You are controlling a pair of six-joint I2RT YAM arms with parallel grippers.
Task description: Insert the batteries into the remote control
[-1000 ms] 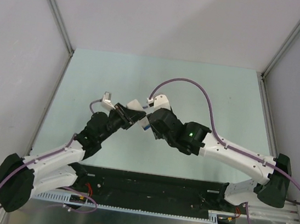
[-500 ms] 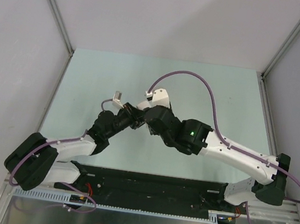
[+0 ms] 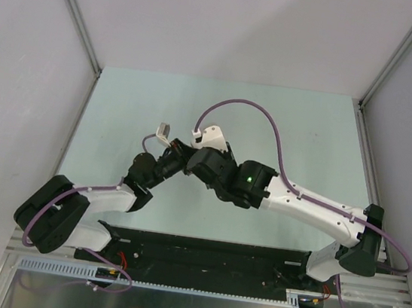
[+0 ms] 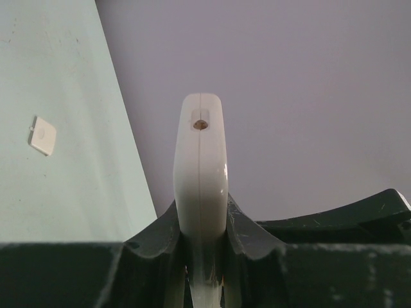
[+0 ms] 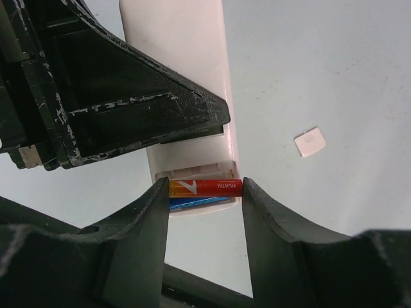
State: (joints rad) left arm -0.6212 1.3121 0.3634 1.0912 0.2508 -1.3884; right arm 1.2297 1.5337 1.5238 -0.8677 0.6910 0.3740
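My left gripper (image 4: 200, 226) is shut on the remote control (image 4: 200, 160) and holds it edge-on above the table. In the right wrist view the remote's white back (image 5: 186, 70) faces the camera with its battery bay open at the near end. A blue battery (image 5: 196, 203) lies in the bay. My right gripper (image 5: 205, 192) is shut on the red battery (image 5: 205, 187), a finger on each end, right at the bay beside the blue one. From above, both grippers meet mid-table, left (image 3: 178, 155), right (image 3: 194, 162). The purple and dark grey batteries are out of view.
A small white square cover (image 5: 310, 142) lies flat on the pale green table (image 3: 307, 137); it also shows in the left wrist view (image 4: 42, 135). Grey walls enclose the table on three sides. The black rail (image 3: 208, 254) runs along the near edge.
The left arm has swung right and forward with the remote, and the right gripper has barely moved. The remote's white body, visible from above earlier, is now hidden between the grippers.
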